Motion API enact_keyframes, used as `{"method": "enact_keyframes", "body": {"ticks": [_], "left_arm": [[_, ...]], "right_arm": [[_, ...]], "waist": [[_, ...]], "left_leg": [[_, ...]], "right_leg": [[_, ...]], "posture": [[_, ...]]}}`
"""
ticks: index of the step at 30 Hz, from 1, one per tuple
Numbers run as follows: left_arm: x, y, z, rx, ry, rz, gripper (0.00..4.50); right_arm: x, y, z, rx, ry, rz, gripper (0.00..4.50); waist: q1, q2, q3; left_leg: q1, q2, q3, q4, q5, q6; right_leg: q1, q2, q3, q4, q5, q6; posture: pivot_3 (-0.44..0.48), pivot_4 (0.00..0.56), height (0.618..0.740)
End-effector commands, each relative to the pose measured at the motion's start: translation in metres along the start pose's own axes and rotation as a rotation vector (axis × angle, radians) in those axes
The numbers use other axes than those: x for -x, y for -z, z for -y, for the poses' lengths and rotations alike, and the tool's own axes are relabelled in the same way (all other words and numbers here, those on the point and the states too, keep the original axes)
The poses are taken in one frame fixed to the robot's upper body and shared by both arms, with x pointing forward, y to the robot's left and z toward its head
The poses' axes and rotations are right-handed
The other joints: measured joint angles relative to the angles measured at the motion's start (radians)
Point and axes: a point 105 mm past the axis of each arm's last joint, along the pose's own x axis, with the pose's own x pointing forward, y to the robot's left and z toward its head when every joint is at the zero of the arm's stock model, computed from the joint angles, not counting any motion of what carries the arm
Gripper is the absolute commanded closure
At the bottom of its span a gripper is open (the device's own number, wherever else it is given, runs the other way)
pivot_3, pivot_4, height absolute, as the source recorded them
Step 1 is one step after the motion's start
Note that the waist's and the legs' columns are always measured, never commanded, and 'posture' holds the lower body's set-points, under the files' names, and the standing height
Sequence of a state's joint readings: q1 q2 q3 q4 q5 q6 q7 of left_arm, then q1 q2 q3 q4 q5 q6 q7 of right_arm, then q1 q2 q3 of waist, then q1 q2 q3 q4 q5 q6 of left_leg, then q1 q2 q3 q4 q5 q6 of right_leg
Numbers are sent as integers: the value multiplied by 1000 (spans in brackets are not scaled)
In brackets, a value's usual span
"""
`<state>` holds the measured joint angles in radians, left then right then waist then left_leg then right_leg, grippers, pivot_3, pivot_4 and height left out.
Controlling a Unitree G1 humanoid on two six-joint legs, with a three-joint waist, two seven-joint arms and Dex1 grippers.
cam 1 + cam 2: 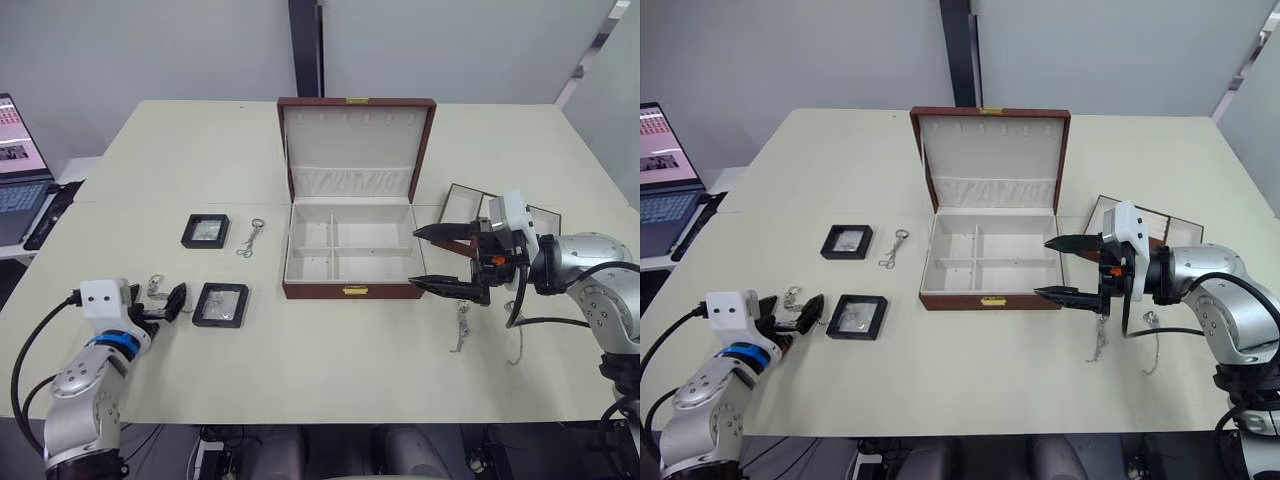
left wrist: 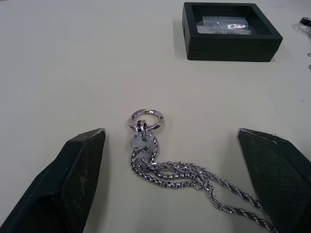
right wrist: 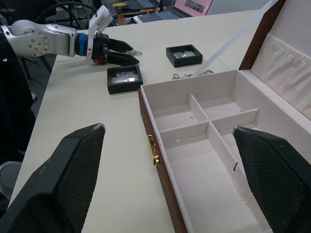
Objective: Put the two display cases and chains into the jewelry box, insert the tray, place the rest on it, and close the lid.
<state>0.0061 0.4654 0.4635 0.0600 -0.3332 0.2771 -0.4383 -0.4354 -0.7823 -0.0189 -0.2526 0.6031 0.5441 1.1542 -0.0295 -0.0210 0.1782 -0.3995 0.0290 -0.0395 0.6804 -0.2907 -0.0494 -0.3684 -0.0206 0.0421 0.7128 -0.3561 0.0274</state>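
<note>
Jewelry box (image 1: 349,291) sits mid-bench (image 1: 300,370), lid up, four white compartments all bare. My right end effector (image 1: 432,258) is spread wide, holding nothing, tips just off the box's right wall. Tray (image 1: 462,205) lies flat behind it on the bench, to the right of the box. A chain (image 1: 461,327) lies below that end effector on the bench, w/ another (image 1: 516,340) further right. My left end effector (image 2: 175,145) is also spread, fingers either side of a chain w/ ring (image 2: 146,127), not touching it. Near display case (image 1: 221,304) is just right of it, w/ sth silvery inside; far display case (image 1: 205,231) likewise, w/ a small chain (image 1: 250,238) beside it.
</note>
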Motion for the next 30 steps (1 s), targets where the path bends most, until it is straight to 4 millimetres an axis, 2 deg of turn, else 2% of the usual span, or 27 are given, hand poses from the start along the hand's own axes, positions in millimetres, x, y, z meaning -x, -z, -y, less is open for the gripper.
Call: {"method": "enact_keyframes", "body": {"ticks": [1, 2, 5, 16, 18, 24, 30], "left_arm": [[1, 11, -4, -30, -7, -52, 0], [1, 11, -4, -29, -9, -54, 0], [3, 14, -8, -24, -19, -61, 628], [22, 32, -22, 27, -72, -109, 4003], [22, 32, -22, 29, -74, -106, 4422], [18, 28, -22, 36, -69, -79, 4422], [18, 3, -7, 106, 21, 46, 4422]], "right_arm": [[5, -9, 0, 50, 20, 13, 41], [5, -9, 0, 51, 22, 12, 41], [6, -9, 1, 52, 24, 11, 0], [9, -10, 4, 60, 34, 8, 0], [8, -11, 5, 60, 34, 10, 0], [8, -12, 7, 64, 36, 13, 0], [10, -16, 10, 69, 53, 25, 0]], "waist": [[0, 0, 0], [0, 0, 0], [-1, 0, 0], [-7, 3, -2], [-7, 5, -3], [-7, 8, -5], [-6, 8, -5]], "left_leg": [[0, 0, 0, 0, 0, 0], [0, 0, 0, 0, 0, 0], [0, 0, 0, 0, 0, 0], [2, 1, 1, -1, 0, 0], [2, 0, 1, -1, 0, 0], [2, 0, 1, -1, 0, 0], [1, 0, 1, -1, 0, 0]], "right_leg": [[0, 0, 0, 0, 0, 0], [0, 0, 0, 0, 0, 0], [0, 0, 0, 0, 0, 0], [0, 0, 1, 0, 0, 0], [0, 0, 1, 0, 0, 0], [0, 0, 1, 0, 0, 0], [0, 0, 1, 0, 0, 0]], "posture": [[0, 150, 740], [0, 150, 740], [0, 150, 740], [0, 150, 740], [0, 150, 740], [0, 150, 740], [0, 150, 740]]}}
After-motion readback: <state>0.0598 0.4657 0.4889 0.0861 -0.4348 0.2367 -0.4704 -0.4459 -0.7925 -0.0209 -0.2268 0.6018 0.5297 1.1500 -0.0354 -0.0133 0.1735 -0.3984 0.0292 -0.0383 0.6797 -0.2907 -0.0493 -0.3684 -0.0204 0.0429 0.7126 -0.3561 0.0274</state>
